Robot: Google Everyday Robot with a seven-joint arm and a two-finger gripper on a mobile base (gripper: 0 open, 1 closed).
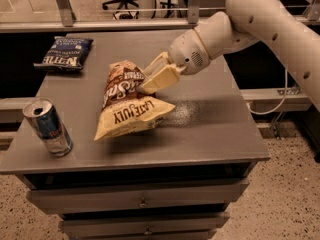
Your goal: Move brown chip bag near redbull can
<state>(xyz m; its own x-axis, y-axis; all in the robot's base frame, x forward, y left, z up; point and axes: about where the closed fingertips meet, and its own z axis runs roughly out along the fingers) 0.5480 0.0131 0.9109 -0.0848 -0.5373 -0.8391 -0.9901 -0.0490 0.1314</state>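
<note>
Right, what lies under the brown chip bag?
Grey table top and shadow show under the brown chip bag, held tilted by the pincer at its upper right. Table behind its lower edge is hidden.
</note>
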